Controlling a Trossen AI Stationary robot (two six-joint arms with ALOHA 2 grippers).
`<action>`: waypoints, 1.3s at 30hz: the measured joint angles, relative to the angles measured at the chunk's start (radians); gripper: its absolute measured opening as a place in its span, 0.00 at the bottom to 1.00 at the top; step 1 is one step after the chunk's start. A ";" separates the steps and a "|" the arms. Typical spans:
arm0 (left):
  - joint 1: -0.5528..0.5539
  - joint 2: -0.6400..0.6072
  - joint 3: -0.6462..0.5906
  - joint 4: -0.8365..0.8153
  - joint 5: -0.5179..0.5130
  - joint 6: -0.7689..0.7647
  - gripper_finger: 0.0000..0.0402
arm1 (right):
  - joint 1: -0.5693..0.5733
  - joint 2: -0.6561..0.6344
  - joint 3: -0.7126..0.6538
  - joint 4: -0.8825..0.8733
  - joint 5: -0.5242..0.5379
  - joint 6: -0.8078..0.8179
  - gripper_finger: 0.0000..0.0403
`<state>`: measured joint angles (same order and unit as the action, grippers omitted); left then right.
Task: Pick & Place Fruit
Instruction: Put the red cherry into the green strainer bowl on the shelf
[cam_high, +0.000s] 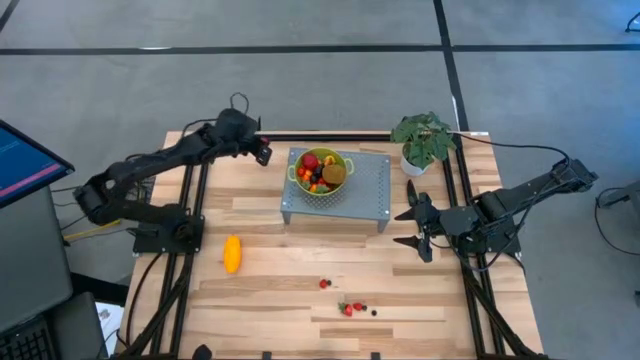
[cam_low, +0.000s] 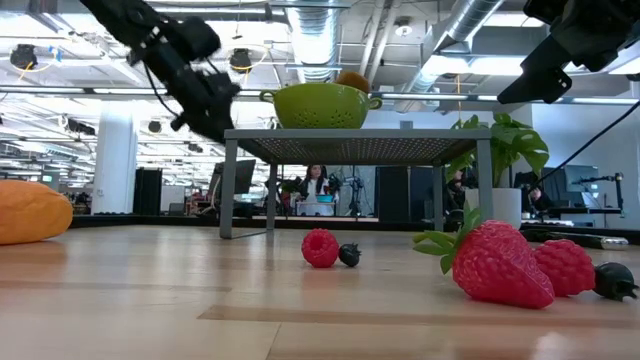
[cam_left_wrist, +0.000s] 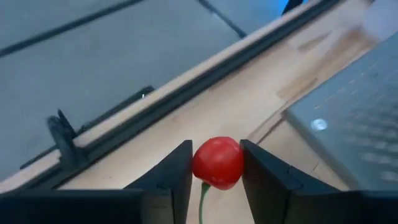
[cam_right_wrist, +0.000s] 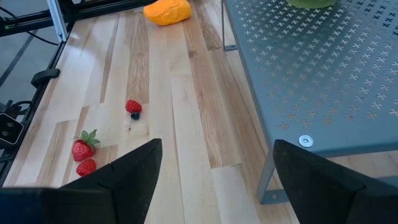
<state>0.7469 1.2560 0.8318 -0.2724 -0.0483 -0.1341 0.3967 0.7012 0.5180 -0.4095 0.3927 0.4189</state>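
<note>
My left gripper (cam_high: 262, 152) is raised beside the far left corner of the grey perforated stand (cam_high: 372, 190), shut on a small red round fruit (cam_left_wrist: 217, 162). A green colander (cam_high: 321, 172) full of fruit sits on the stand. On the wooden table lie a long orange-yellow fruit (cam_high: 232, 253), a raspberry with a dark berry (cam_high: 324, 284) and a strawberry with another raspberry and dark berry. My right gripper (cam_high: 415, 228) hangs open to the right of the stand, with nothing between its fingers. My left gripper pinches the red fruit's two opposite sides (cam_left_wrist: 198, 163) between its two fingers. The fingers slant down from the table's left toward the stand. The fruit is lifted clear of the table, and its green stem (cam_left_wrist: 202, 202) trails back between the fingers.
A leafy potted plant (cam_high: 424, 140) stands at the stand's far right corner. Black frame rails (cam_high: 195, 215) run along the table's left, right and far sides. Bare wood lies in front of the stand around the berries.
</note>
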 joint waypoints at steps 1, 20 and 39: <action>-0.003 -0.026 0.000 -0.005 0.005 -0.003 0.29 | 0.000 0.000 0.000 0.000 0.000 0.000 0.75; -0.358 -0.161 0.002 0.222 0.355 -0.090 0.28 | 0.000 0.000 0.000 0.000 0.000 0.000 0.75; -0.428 0.037 0.002 0.465 0.153 0.111 0.30 | 0.000 0.000 0.000 0.000 0.000 0.000 0.75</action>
<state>0.3190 1.2928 0.8337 0.1927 0.1043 -0.0235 0.3969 0.7010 0.5181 -0.4095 0.3927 0.4191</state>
